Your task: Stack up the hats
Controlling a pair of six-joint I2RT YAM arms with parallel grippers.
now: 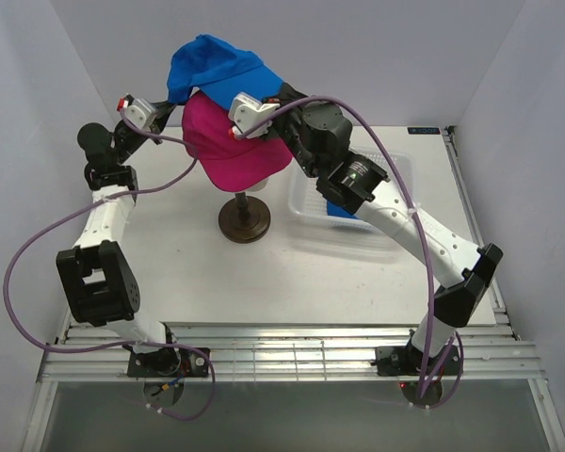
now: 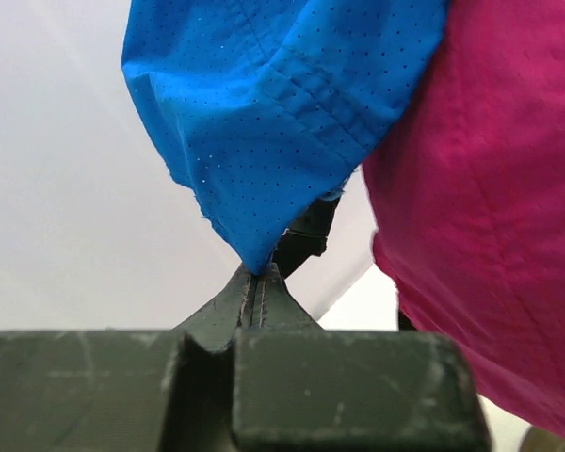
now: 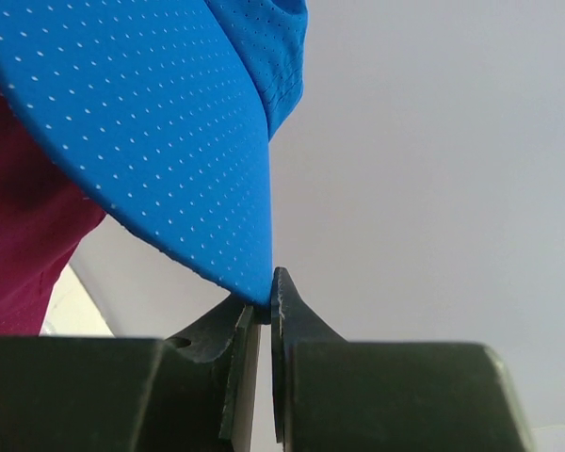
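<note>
**Blue cap held by both pincers over the pink cap**

I hold the blue cap (image 1: 215,64) in the air with both pincers. My left pincer (image 2: 255,287) is closed on a corner of the soft fabric at the cap's lower edge; the two fingers press together with the cloth between them. My right pincer (image 3: 266,303) is closed on the tip of the curved brim, and only the thin edge of the brim sits between the fingers.

The blue cap hangs above and slightly behind the pink cap (image 1: 235,151). From the top view the two caps overlap, but I cannot tell if they touch. The pink cap sits on top of the dark round stand (image 1: 245,224), which is on the white table (image 1: 188,273), and the cap hides what is under it.

To the right of the stand is the white plastic basket (image 1: 400,169). Inside it lies a blue item (image 1: 342,209), mostly covered by my right arm.
</note>
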